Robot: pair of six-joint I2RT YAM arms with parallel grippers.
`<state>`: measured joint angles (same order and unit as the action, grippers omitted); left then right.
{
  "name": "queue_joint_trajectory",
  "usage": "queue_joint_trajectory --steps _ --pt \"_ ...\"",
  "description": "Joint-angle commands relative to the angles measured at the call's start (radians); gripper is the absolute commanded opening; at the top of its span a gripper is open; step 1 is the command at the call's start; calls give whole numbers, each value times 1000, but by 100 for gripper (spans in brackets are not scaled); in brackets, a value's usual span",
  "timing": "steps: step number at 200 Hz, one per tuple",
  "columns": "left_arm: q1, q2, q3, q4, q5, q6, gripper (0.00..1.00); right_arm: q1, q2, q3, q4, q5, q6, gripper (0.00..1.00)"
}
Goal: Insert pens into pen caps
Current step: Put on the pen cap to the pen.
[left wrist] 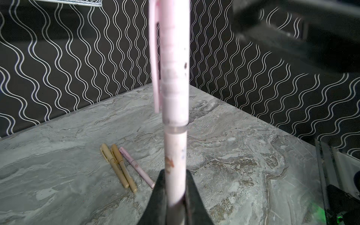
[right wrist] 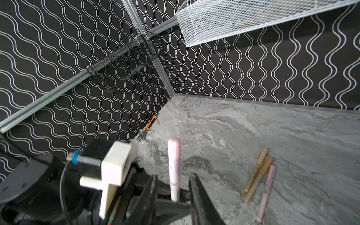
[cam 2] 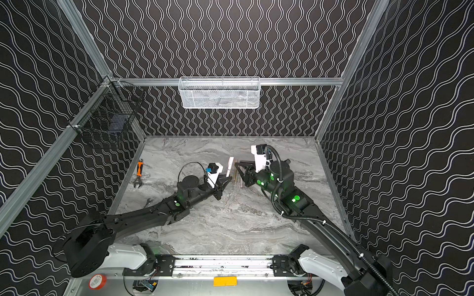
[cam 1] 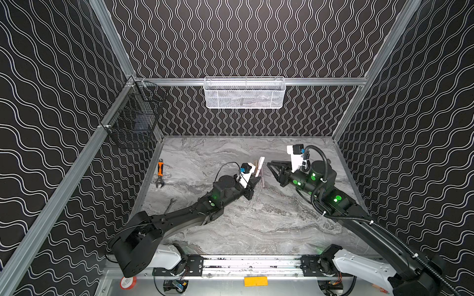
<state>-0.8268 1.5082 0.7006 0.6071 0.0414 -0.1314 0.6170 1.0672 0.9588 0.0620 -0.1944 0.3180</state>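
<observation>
My left gripper (left wrist: 175, 175) is shut on the lower barrel of a pale pink pen (left wrist: 175, 152), which stands upright. A pale pink pen cap (left wrist: 172, 58) sits over its upper end, with a thin seam showing at the join. In both top views the pen (cam 1: 259, 165) rises from the left gripper (cam 1: 254, 182) at mid-table. My right gripper (right wrist: 173, 175) is open just to the right of the pen (right wrist: 174, 161), level with its capped end, with nothing held. Two tan capped pens (right wrist: 258, 171) and a pink one (right wrist: 267, 191) lie side by side on the table.
An orange-handled wrench (cam 1: 160, 173) and a thin silver spanner (cam 1: 170, 204) lie near the left wall. A white mesh basket (cam 1: 244, 93) hangs on the back wall and a black wire basket (cam 1: 136, 120) on the left wall. The tabletop is grey marble (cam 1: 256, 225).
</observation>
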Motion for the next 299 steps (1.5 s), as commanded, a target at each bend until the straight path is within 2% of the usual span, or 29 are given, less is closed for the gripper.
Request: queue_joint_trajectory --steps 1,18,93,156,211,234,299 --pt "0 -11 1 9 -33 10 2 -2 30 31 3 -47 16 31" --pt "0 -17 5 -6 -32 12 2 -3 55 73 -3 -43 23 38" --pt "0 -20 23 -33 -32 12 1 -5 138 107 29 -114 75 37" --pt "0 -13 35 -44 -28 15 1 -5 172 111 47 -129 99 26" --pt "0 -13 67 -67 -34 15 1 -3 178 79 45 -165 98 5" --pt "-1 -17 91 -85 -40 18 0 -3 170 53 44 -156 95 2" --pt "0 -16 145 -106 -39 21 0 1 166 12 39 -172 90 0"
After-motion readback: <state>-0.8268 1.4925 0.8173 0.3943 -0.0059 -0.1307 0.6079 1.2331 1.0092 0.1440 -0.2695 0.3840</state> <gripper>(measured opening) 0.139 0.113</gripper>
